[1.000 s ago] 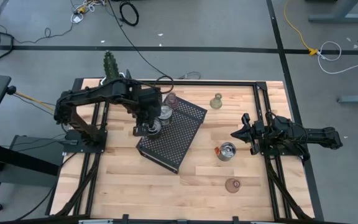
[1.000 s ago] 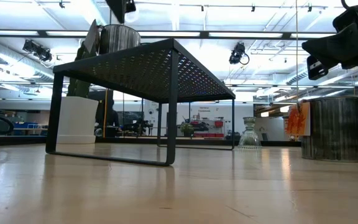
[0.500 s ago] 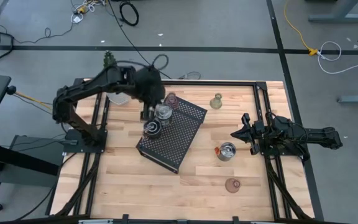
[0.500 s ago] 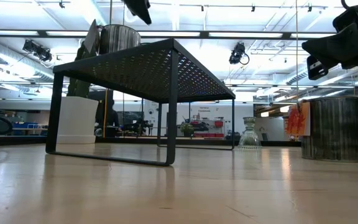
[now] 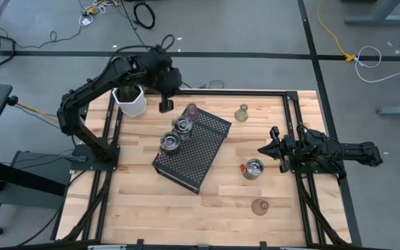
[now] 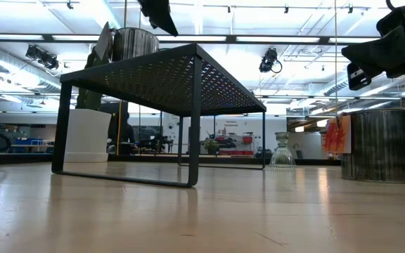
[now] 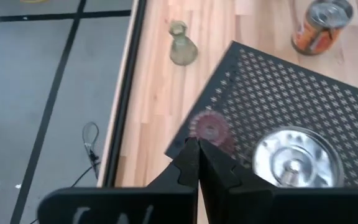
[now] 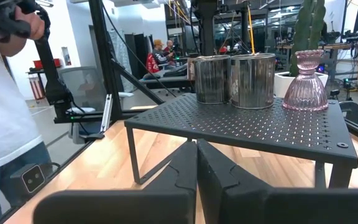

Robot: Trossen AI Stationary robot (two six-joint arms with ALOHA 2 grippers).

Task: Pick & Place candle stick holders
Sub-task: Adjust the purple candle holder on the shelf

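Overhead, the left gripper [image 5: 165,105] is hanging with its jaws pressed together on nothing, just past the far edge of the black perforated tray [image 5: 207,156] and beside the white cactus pot [image 5: 130,101] at the table's far left corner. Being empty and clear of the holders, it is probably between deliveries. Directly below and ahead of its fingers, the left wrist view is showing a pinkish glass holder [image 7: 209,129] on the tray's far corner, with a silver holder [image 7: 296,158] next to it.

Two silver holders [image 5: 182,126] [image 5: 169,143] are standing side by side along the tray's left edge, and the pink one [image 5: 192,110] is sitting at its far corner, so the tray is likely serving as the drop-off.

Three holders are waiting on the bare table [image 5: 144,208]: an olive-yellow one [image 5: 242,113] near the far edge, a silver one [image 5: 253,169] to the right of the tray, and a second pinkish one [image 5: 260,206] toward the near edge.

The right gripper [image 5: 268,149] is parked at the table's right edge, jaws closed and empty, near that loose silver holder.
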